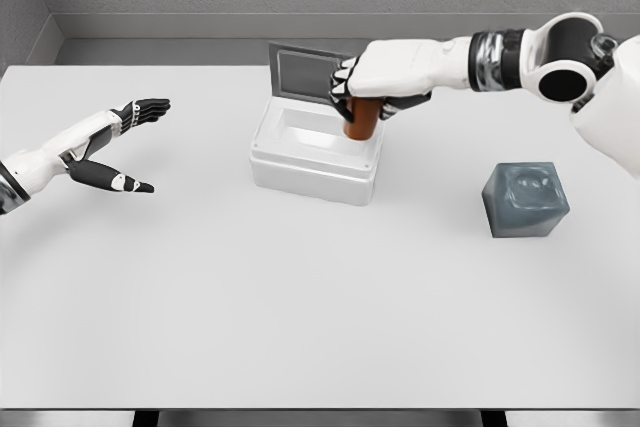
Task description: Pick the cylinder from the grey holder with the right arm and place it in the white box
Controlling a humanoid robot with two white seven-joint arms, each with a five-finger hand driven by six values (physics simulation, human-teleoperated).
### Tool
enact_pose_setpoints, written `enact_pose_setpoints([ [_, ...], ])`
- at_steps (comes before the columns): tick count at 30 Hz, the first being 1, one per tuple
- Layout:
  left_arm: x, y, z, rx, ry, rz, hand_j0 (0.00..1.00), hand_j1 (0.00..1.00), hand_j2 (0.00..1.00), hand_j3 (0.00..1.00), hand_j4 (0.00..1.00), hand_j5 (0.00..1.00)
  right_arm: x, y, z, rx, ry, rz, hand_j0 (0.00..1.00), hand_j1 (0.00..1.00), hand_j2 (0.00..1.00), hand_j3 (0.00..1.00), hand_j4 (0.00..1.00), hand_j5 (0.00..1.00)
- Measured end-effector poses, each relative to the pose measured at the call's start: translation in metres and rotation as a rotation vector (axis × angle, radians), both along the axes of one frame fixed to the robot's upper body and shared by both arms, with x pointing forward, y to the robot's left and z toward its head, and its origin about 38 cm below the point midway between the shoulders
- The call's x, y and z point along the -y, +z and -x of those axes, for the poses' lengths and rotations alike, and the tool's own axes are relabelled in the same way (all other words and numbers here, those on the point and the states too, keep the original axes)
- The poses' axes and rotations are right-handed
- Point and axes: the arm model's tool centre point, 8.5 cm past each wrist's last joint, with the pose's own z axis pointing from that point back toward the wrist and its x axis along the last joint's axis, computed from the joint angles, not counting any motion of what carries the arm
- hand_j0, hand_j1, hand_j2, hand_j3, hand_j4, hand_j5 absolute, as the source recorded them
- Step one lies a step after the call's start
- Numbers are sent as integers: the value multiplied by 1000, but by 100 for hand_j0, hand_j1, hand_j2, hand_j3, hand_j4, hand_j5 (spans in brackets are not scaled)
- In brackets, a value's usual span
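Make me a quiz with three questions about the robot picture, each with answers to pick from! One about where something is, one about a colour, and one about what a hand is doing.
1. Where is the cylinder?
A. In the grey holder
B. Over the white box, in the right hand
C. Lying on the table by the left hand

2. What colour is the cylinder?
A. Blue
B. Green
C. Reddish-brown

3. What is the left hand doing?
A. Open, holding nothing
B. Gripping the box lid
C. Pressing on the holder

Answers:
1 B: the cylinder hangs over the right edge of the white box, gripped by the right hand, away from the grey holder.
2 C: its visible lower part is reddish-brown.
3 A: the left hand has spread fingers above the bare table.
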Motion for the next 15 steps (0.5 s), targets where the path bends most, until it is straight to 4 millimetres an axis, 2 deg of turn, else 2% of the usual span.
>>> enact_pose_setpoints([
  [15,0,0,0,0,0,0,100,100,100,100,100,100,4,-4,-6,-14,-23,6,10,10,10,10,10,10],
])
